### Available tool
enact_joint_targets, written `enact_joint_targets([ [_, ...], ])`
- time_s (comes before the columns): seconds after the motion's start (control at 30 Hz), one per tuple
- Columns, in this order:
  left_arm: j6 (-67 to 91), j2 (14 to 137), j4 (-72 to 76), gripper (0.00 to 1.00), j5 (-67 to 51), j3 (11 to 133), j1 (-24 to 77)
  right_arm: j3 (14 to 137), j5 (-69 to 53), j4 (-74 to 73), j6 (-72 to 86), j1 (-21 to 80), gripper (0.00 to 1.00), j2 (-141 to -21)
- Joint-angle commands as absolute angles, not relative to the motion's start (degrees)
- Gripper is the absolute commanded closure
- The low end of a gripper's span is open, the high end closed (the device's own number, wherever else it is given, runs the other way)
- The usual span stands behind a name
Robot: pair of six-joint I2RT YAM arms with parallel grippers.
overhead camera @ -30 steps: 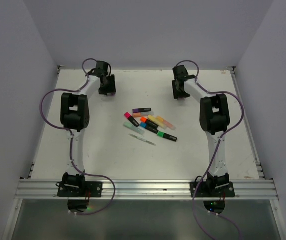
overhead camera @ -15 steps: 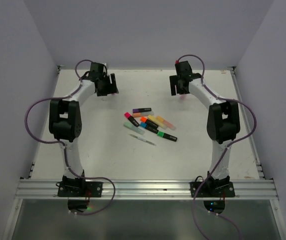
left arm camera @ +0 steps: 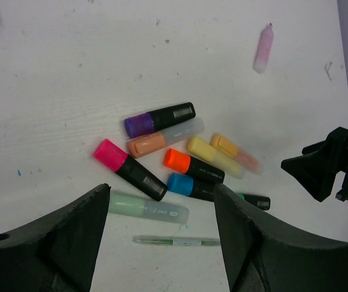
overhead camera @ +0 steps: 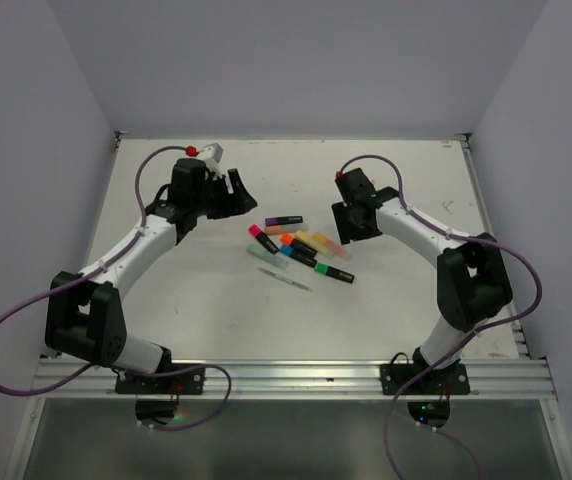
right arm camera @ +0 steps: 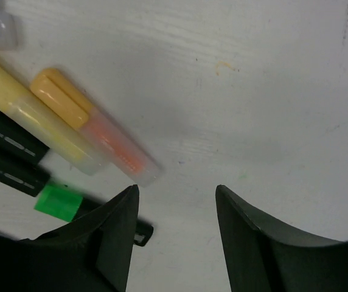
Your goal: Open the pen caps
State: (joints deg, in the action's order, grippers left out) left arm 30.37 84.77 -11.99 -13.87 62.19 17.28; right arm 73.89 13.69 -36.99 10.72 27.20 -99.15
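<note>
White table (overhead camera: 196,290) holds the pen caps (left arm camera: 175,159) at 4 o'clock from the left gripper (overhead camera: 234,190), 9 o'clock from the right gripper (overhead camera: 351,225), both wide and empty, thin stick (overhead camera: 286,280) at their 6 o'clock.

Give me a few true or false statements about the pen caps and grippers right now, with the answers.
1. The left gripper and right gripper are both open and empty. True.
2. The pink cap is off its pen. False: it sits on its black barrel.
3. The thin stick lies at the group's near edge. True.
4. The purple cap lies at the near edge too. False: its pen is the farthest from the robot.
</note>
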Motion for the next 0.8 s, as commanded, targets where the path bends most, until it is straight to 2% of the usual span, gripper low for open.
enact_joint_targets([
  [0.0,32.34,81.48,-6.94,0.27,-16.87,57.76,17.93,69.88,12.48,-38.59,13.1,26.89,0.44,-94.05],
  [0.3,33.31,80.07,-4.75,0.28,-19.69,53.53,18.89,67.59,10.46,-37.0,10.9,27.59,0.51,-95.01],
  [0.33,33.31,79.72,-4.66,0.28,-19.77,53.35,18.98,66.98,9.85,-36.57,10.46,27.77,0.5,-94.92],
  [0.43,33.22,79.1,-4.57,0.28,-19.95,52.65,19.16,66.8,9.76,-36.03,9.67,27.77,0.41,-95.8],
  [0.53,33.4,78.4,-4.13,0.28,-20.21,51.77,19.34,67.23,8.88,-35.07,8.53,27.86,0.38,-97.64],
  [0.77,32.52,77.08,-4.74,0.28,-21.27,51.59,19.51,69.35,8.71,-34.72,6.07,27.69,0.39,-102.13],
])
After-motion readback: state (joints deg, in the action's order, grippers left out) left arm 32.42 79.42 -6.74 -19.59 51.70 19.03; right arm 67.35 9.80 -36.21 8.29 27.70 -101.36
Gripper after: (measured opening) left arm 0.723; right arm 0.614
